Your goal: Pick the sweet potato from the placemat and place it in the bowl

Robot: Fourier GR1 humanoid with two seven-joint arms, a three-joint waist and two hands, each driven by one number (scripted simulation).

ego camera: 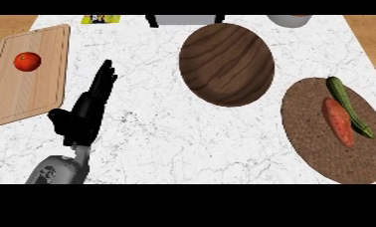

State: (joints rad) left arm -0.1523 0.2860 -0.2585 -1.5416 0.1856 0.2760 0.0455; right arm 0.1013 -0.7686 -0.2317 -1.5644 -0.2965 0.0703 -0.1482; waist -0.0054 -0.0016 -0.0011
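Sweet potato [337, 122] lies on the round brown placemat [312, 141], orange-red and elongated, its long axis running from the mat's upper middle down toward the mat's right side; just beside it on its right lies a green cucumber [348, 105], longer and thinner, the two close enough along their length that I cannot tell whether they touch; the mat itself runs off the view's right edge; up and to the left of the mat, apart from it, sits the dark wooden bowl [227, 64], round with visible grain, resting on the white marbled counter [169, 136] with nothing inside it; well to the left of the bowl the left hand [86, 107] shows, black, its fingers straight and stretched toward the upper right, thumb off to the left, holding nothing and lying over bare counter; its grey forearm [62, 169] enters from the lower edge; the right hand does not show in the head view; further left of the bowl, past the hand, a pale wooden cutting board [37, 89] lies at the counter's left side with a red tomato [27, 61] on its upper part; above the bowl, at the counter's far edge, a grey object, a yellow-and-black item and a grey round vessel are cut off, too little showing to name
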